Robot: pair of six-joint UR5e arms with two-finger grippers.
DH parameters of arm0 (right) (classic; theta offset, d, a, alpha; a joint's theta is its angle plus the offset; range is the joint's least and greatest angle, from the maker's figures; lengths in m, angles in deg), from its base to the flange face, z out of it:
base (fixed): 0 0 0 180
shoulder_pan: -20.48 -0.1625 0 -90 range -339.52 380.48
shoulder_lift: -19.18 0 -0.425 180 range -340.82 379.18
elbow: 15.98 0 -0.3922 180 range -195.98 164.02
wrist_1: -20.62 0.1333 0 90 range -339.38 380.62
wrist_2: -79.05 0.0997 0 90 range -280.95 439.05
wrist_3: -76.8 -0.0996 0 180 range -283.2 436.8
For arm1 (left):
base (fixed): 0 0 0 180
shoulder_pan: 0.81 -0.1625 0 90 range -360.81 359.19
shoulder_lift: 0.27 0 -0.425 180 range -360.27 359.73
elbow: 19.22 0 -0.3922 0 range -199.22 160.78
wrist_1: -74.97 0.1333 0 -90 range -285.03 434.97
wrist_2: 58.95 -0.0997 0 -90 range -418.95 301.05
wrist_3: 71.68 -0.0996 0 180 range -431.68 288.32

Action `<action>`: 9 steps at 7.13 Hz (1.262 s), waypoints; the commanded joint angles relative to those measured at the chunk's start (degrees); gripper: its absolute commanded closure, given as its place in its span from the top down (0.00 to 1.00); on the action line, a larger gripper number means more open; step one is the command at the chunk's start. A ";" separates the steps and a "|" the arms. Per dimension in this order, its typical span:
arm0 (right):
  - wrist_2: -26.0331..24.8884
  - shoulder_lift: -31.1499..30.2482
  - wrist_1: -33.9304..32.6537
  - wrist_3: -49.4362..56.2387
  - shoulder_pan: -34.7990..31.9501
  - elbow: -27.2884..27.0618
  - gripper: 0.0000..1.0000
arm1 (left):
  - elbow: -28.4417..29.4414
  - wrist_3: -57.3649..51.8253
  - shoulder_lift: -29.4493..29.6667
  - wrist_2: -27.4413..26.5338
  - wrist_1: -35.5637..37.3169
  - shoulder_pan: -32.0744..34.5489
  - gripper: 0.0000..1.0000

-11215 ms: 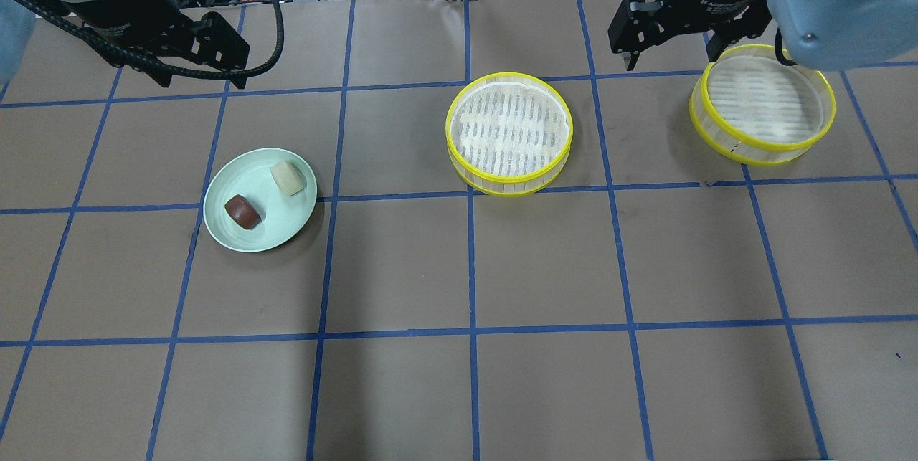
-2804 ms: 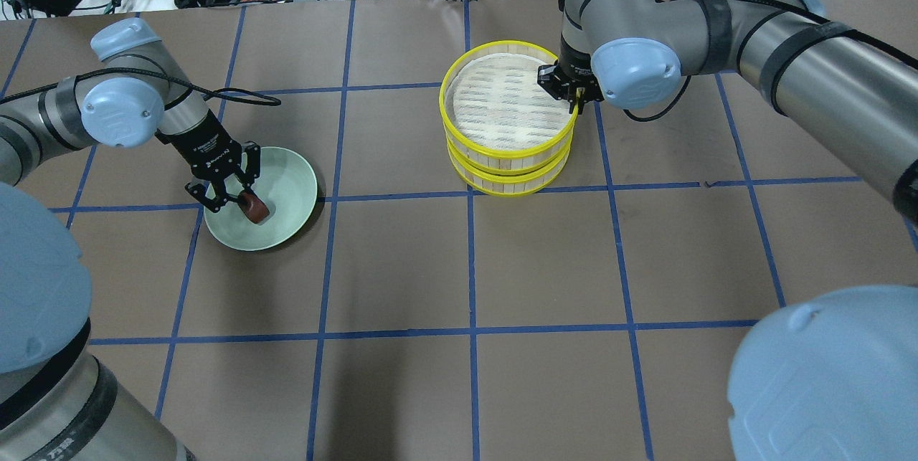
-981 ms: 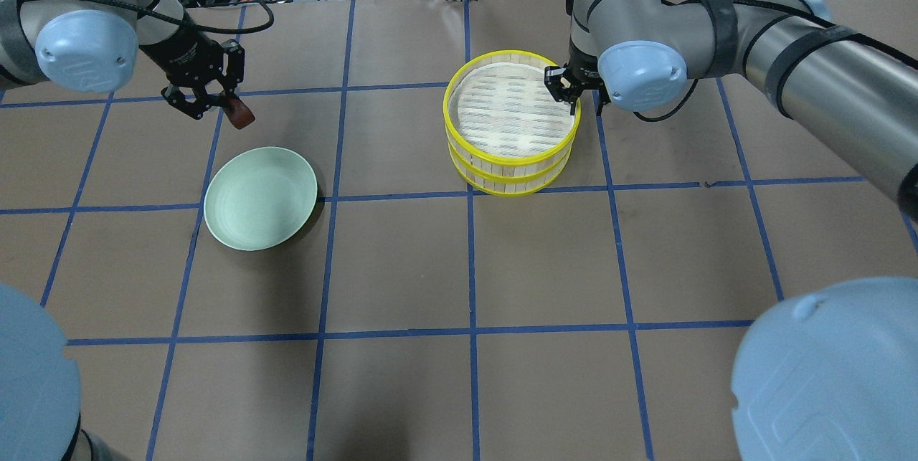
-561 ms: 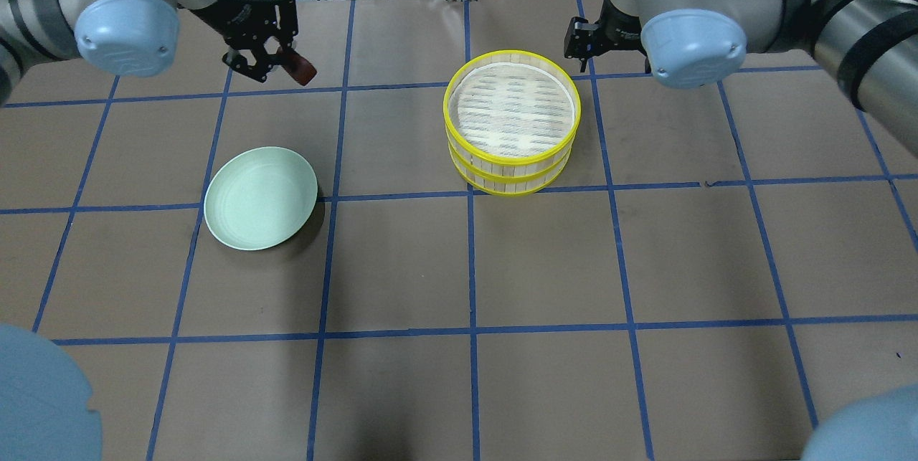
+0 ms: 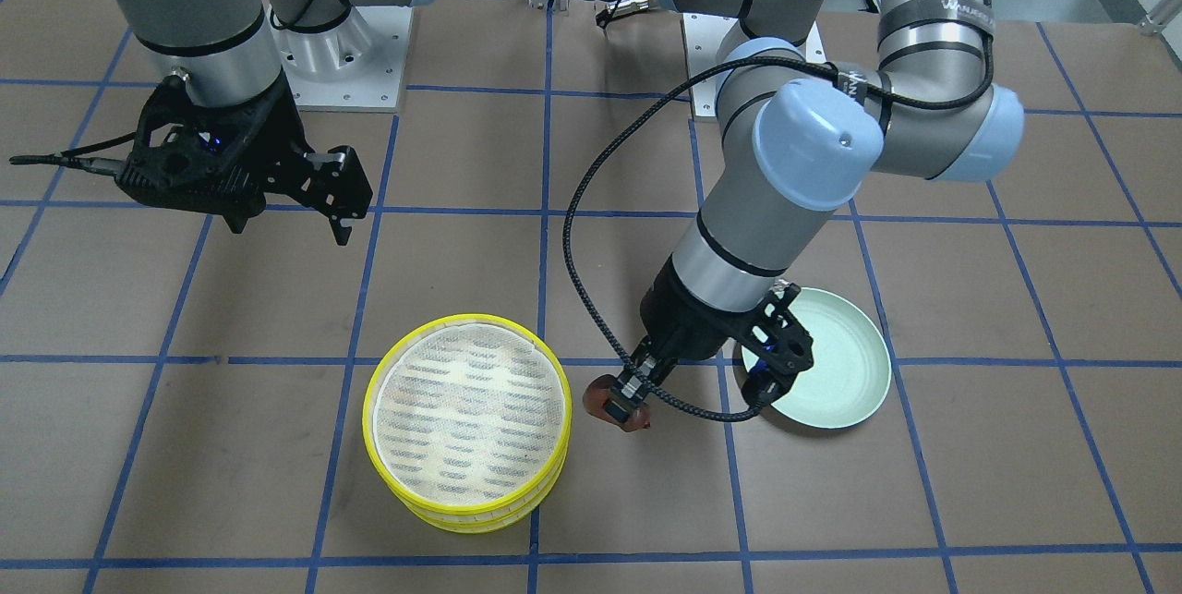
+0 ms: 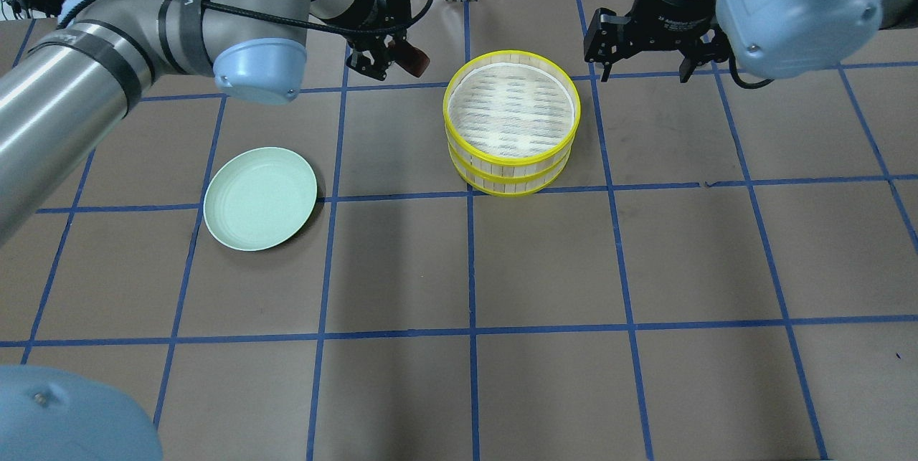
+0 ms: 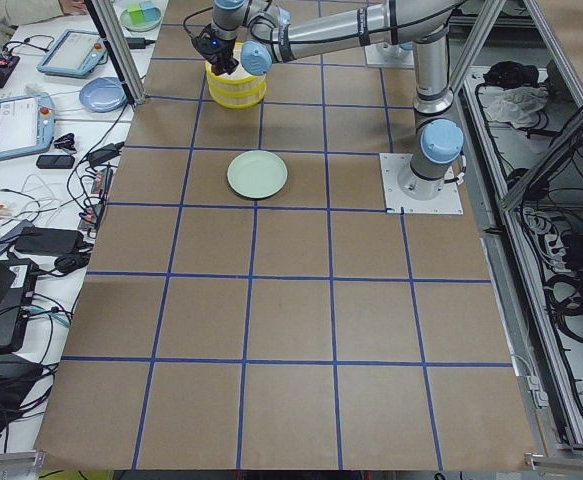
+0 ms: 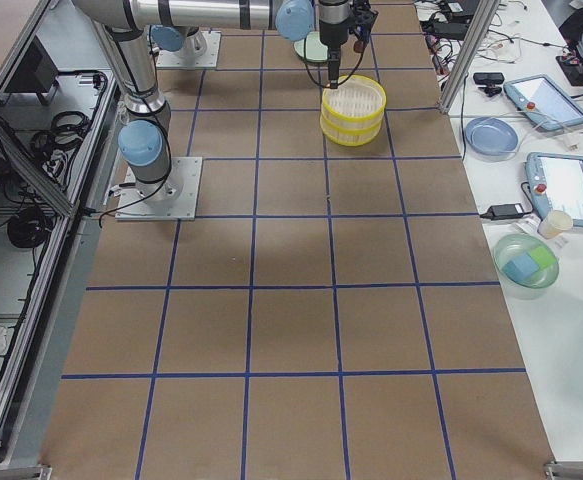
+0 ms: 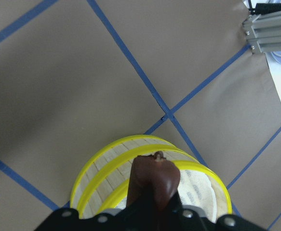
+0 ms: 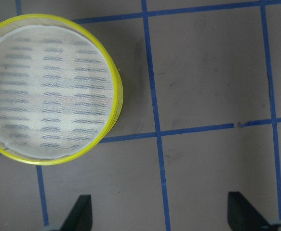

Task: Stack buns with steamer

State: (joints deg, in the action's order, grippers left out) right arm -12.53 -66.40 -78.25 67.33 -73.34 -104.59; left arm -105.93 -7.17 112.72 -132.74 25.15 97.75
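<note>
Dark reddish-brown bun [image 6: 412, 59] is pinched between the fingers of the left gripper [image 6: 391, 63], up off the table. It sits just off the robot's-left side of the steamer stack, close to the top rim and not touching it. In the left wrist view the bun [image 9: 154, 179] sticks out past the fingertips, with the stack's yellow rims right beyond it.

The steamer is two trays, one on top of the other and roughly lined up. The upper tray [image 6: 510, 106] has a bare slatted bottom with nothing lying on it. Of the lower tray [image 6: 513, 183] only the wall and yellow rim show under it. Its inside is covered, so I can't tell what's in there, and the cream bun can't be made out in any view.

The right gripper [image 6: 644, 72] is on the stack's robot-right side, raised and well apart from it. Its fingers are spread wide and hold nothing. The right wrist view looks straight down, with the stack off to one side.

The pale green plate [image 6: 259, 198] is further out on the stack's left side, nearer the robot than the stack, flat on the table with a bare surface.

The table [image 6: 545, 267] is brown with a blue tape grid, and the stack sits over one of the grid lines.
</note>
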 commanded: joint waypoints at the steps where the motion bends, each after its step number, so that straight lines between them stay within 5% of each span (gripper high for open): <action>1: 3.25 -0.91 5.41 0.24 -0.40 2.28 0.99 | -0.30 5.69 2.84 0.05 5.51 4.86 0.00; 3: 0.79 -0.39 6.78 2.43 -0.22 3.26 1.00 | -1.18 5.63 3.99 -0.38 5.52 6.99 0.06; 4: 0.26 -0.21 6.50 2.62 -0.05 2.92 1.00 | -1.79 5.72 4.17 -0.56 5.52 6.99 0.35; 5: 0.34 -0.47 6.32 2.62 0.22 3.00 1.00 | -1.89 4.58 4.17 -0.56 5.87 6.99 0.78; 6: 0.43 -0.47 6.23 2.62 0.22 2.91 1.00 | -1.89 1.62 3.82 -0.48 6.48 6.82 1.00; 9: 0.52 -0.82 4.21 3.15 0.31 2.82 1.00 | -0.75 -6.70 0.15 2.57 3.53 -0.69 1.00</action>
State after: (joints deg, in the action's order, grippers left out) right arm -11.93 -67.06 -73.51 70.35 -73.06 -101.76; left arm -107.05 -8.35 114.79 -132.24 30.59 101.62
